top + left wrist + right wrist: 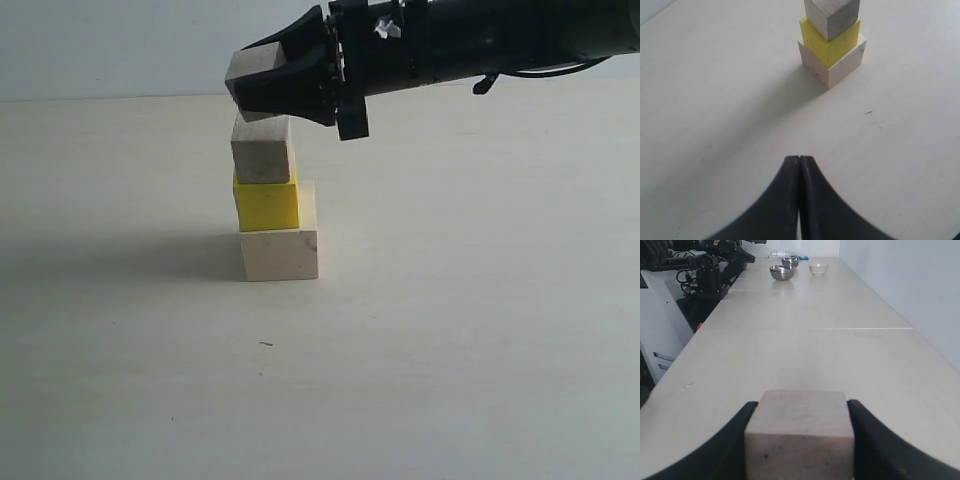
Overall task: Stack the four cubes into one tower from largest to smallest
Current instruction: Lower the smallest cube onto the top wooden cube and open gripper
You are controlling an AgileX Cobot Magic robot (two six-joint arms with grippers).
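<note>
Three cubes stand piled on the table: a large pale wood cube (279, 254) at the bottom, a yellow cube (266, 203) on it, and a medium wood cube (262, 150) on top. My right gripper (250, 82) reaches in from the right, shut on the small wood cube (252, 62), which hangs right over the pile; whether it touches, I cannot tell. The right wrist view shows this cube (800, 432) filling the gap between the gripper's (802, 405) black fingers. My left gripper (799, 159) is shut and empty, high over the table, well short of the pile (832, 47).
Far down the long table stand two metal bowls (782, 272) and a glass bowl (818, 269). Dark arms and equipment (705, 265) stand beside the table's edge. A pale wall runs along the other side.
</note>
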